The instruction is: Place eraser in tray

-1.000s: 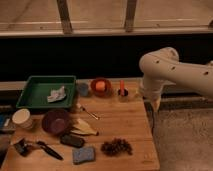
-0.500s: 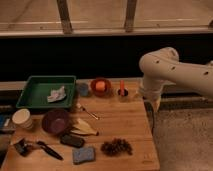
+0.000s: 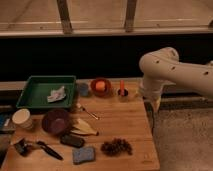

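Camera view. Step in hand: approach; grasp not yet begun.

My tool point(image 3: 155, 103) hangs by the right edge of the surface point(image 3: 125, 130), toward the far side. Open or closed: part open.

The eraser point(image 3: 73, 141) lies flat on the near left part, just nearer than the bowl point(image 3: 56, 121), with the sponge point(image 3: 83, 155) just beside it. It is well apart from the tool.

The tray point(image 3: 47, 78) sits far left with a cloth point(image 3: 57, 94) in it.

Next move, as I judge it: reach left and near, then descend over the eraser, clear of sponge and bowl.
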Motion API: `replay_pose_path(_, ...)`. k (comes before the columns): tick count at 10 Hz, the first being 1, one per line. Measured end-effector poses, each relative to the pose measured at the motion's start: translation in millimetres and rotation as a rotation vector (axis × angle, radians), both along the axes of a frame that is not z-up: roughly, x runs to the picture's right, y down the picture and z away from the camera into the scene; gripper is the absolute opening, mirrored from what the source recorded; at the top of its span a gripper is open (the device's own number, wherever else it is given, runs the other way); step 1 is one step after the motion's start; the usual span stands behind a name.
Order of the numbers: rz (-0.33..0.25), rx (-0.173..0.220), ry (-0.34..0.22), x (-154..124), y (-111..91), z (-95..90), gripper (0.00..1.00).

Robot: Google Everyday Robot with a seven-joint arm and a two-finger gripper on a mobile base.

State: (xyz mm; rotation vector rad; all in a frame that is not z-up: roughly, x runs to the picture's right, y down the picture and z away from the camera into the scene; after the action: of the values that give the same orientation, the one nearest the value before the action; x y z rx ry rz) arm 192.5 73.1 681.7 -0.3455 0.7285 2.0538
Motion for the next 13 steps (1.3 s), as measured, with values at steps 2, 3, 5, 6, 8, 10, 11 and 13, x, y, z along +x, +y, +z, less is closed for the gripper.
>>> replay_pose_path(2,0.0,0.0,0.0,0,0,0.0,0.65)
replay_pose_path(3,0.0,0.0,0.0,0,0,0.0,0.65)
replay_pose_path(5,0.0,0.0,0.0,0,0,0.0,0.65)
replay_pose_path(6,0.0,0.0,0.0,0,0,-0.1,0.65)
replay_pose_path(8,0.0,0.0,-0.001,0,-1,-0.3,0.65)
replay_pose_path(10,-0.049,-0.003,-0.032,-7,-3,-2.3,0.65)
replay_pose_path(11,-0.083,-0.003,-0.066,-23,-6,1.1,0.65)
replay_pose_path(13,-0.158,-0.011,-0.156,-67,-10,10.2,0.65)
